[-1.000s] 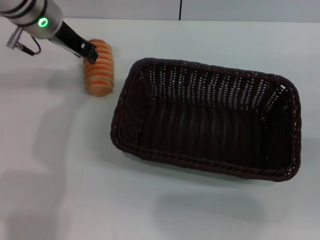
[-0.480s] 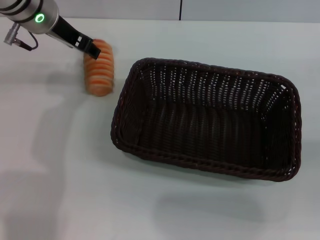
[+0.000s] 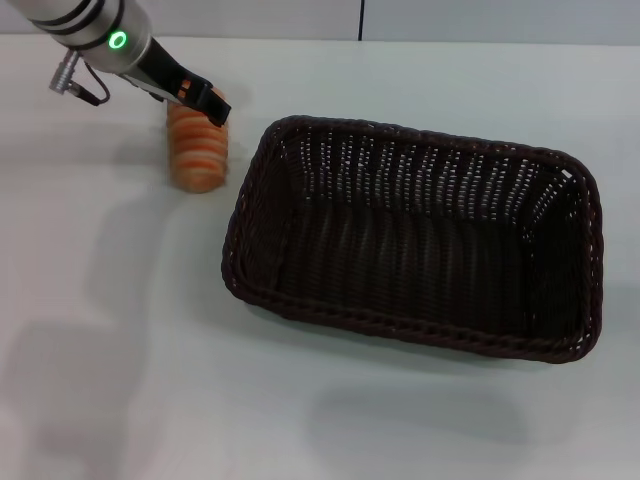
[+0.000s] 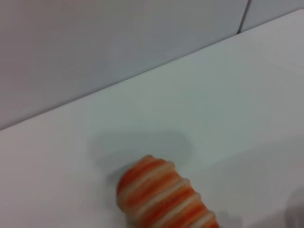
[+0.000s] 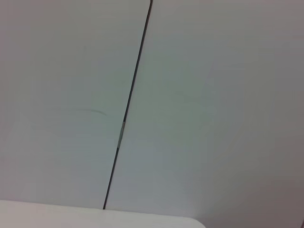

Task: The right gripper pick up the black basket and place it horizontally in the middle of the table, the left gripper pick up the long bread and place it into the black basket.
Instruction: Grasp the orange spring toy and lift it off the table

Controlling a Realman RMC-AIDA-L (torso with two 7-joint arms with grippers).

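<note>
The left gripper (image 3: 208, 103) is positioned over the far end of the long bread (image 3: 196, 148), which lies on the table (image 3: 120, 330) and extends from beneath the fingertips toward the robot. Contact between the black, orange-marked fingers (image 3: 196, 93) and the loaf cannot be confirmed, and whether the jaws are released or clenched cannot be told. In the left wrist view only the rounded end of the long bread (image 4: 161, 197) is shown; no fingers are visible there.

The black basket (image 3: 415, 240) is set lengthwise across the middle of the table, to the right of the claw and nearer the robot, with its rim just beside the loaf. It holds nothing. The basket step is judged complete; the bread step is judged to be at the approach stage.

The right gripper is not seen in any view.

Risks are judged as follows:
- A grasp taken at the loaf's end may allow the free end to droop or slip.
- A low transfer may catch the braided rim and shift the basket.
- A closing pinch off-centre may roll the loaf sideways.
</note>
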